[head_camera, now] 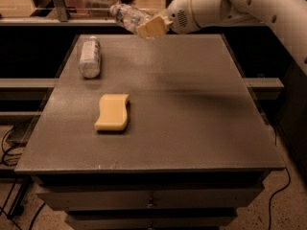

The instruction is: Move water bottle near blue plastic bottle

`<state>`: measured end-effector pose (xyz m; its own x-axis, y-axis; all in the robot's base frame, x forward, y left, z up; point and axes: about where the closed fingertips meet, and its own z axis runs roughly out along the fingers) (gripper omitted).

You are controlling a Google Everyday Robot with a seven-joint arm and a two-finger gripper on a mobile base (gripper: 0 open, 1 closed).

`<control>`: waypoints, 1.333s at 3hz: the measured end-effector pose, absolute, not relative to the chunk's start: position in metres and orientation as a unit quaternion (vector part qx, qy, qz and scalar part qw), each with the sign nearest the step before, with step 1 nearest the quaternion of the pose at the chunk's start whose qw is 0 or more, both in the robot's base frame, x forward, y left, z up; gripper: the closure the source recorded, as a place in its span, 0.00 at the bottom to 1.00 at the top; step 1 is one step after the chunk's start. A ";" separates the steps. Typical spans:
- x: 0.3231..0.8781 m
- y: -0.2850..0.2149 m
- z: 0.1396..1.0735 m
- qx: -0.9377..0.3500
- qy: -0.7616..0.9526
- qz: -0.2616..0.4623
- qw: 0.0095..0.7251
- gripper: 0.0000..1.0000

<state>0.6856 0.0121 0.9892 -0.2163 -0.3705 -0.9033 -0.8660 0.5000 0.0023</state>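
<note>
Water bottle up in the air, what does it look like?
The water bottle is small, clear, crinkly plastic that glints. It hangs tilted in the air above the far edge of the table. The tool, up there too, is shut on one end; nothing else touches it.

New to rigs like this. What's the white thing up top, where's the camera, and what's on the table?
The white thing is a robot arm reaching in from the upper right. At its end is the gripper, its tan jaws shut on the water bottle, a small clear crinkled bottle held tilted in the air over the far edge of the table. The single camera looks down on that grey surface from its near side; where it is mounted is not known. On it lie the blue plastic bottle, pale and cloudy, on its side at far left, and a yellow sponge nearer the camera.
</note>
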 end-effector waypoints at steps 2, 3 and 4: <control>0.686 0.088 0.952 -0.404 0.737 0.321 0.438 0.84; 0.703 0.101 0.928 -0.365 0.757 0.326 0.433 0.60; 0.718 0.103 0.915 -0.328 0.769 0.333 0.437 0.37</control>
